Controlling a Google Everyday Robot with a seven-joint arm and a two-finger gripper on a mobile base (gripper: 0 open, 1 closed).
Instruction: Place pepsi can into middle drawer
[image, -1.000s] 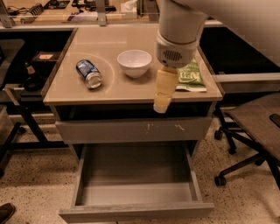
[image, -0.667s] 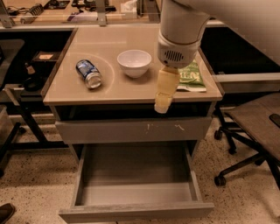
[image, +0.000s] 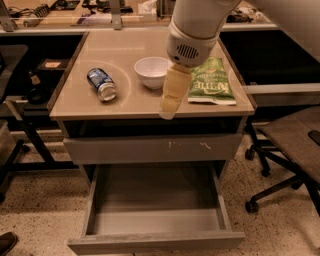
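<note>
Camera view: we look down from the front on a small tan-topped table (image: 125, 107) with drawers beneath it.
Pepsi can: the pepsi can (image: 101, 84) lies on its side on the left part of the tabletop, one silver end turned toward the front edge. It is left of the white bowl (image: 152, 71) and not touching it.
Gripper: the gripper (image: 169, 109) hangs point-down from the white arm (image: 200, 25), which comes in from the top right. In our view its tan tip sits over the front edge of the tabletop, between the bowl and the green snack bag (image: 210, 86).
Gripper state: we cannot tell whether it stands wide or narrow. It is well apart from the can.
Middle drawer: the middle drawer (image: 155, 187) is pulled out toward us at the bottom of the view, with its grey floor bare and its plain front panel nearest the camera.
Upper drawer: the upper drawer front (image: 150, 148), grey with white scratch marks, is shut just under the tabletop and above the open drawer.
Snack bag: it lies flat on the right part of the tabletop, just right of the bowl.
Surroundings: an office chair (image: 290, 145) stands on the speckled floor to the right of the table, and a long desk (image: 75, 20) runs along behind it.
</note>
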